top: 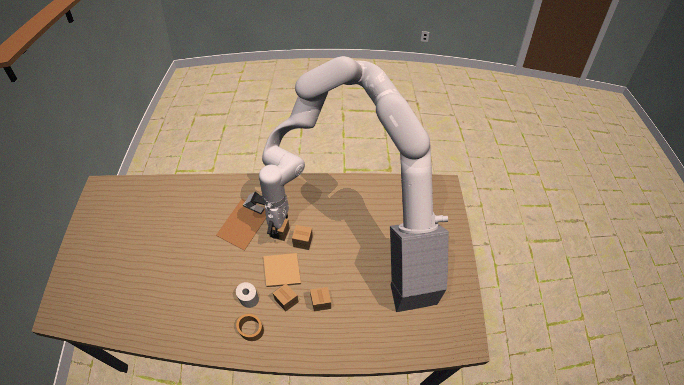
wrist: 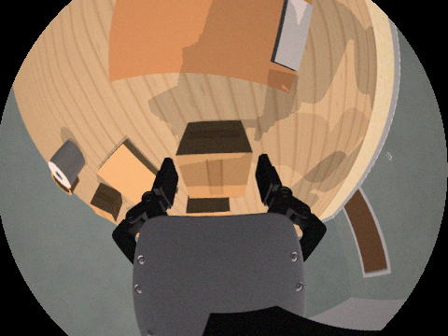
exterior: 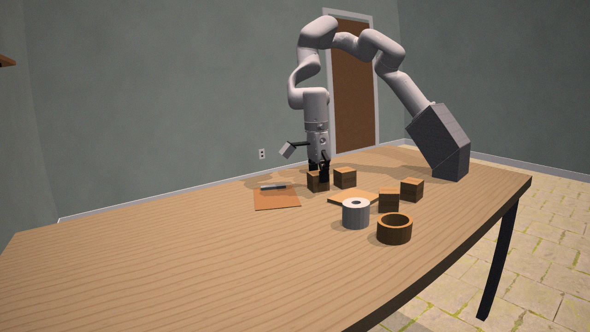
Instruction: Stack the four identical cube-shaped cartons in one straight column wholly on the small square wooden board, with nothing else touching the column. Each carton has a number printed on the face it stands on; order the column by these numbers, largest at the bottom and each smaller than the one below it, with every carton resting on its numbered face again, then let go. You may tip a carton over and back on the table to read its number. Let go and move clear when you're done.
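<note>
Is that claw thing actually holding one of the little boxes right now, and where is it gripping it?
Nothing is held. The gripper is open, its fingers straddling a carton without clamping its sides.

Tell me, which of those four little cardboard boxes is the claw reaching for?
The carton beside the large flat board: the open gripper straddles it without gripping. The other three cartons stand apart, untouched.
</note>
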### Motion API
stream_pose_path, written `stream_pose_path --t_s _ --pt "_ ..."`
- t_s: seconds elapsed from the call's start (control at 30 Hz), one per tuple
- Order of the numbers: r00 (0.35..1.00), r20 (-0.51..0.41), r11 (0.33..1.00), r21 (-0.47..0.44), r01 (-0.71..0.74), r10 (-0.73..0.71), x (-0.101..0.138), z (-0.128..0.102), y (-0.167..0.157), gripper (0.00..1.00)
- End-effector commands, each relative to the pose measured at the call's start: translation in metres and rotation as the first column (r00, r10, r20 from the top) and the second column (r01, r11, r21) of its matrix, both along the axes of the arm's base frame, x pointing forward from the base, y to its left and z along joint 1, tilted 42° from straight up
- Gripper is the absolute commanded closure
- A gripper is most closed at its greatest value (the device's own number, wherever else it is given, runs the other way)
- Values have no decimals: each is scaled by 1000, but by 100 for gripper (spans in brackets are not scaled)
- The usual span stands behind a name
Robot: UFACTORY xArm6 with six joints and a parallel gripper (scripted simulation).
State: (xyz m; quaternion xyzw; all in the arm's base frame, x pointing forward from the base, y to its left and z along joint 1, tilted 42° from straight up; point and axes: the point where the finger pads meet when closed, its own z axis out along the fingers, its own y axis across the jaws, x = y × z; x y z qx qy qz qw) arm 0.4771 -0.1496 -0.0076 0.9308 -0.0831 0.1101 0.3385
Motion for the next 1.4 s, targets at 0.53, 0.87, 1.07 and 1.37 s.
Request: stream_pose_path --t_s 0.53,0.87,1.07,1.37 --pt "1000 3 1000 0 -2 2 2 -3 -3 0" --pt "1000 3 1000 0 -2 2 2 -3 -3 0" --pt "1000 3 1000 0 -2 2 2 -3 -3 100" --pt "1000 3 1000 0 -2 2 2 -3 -3 100"
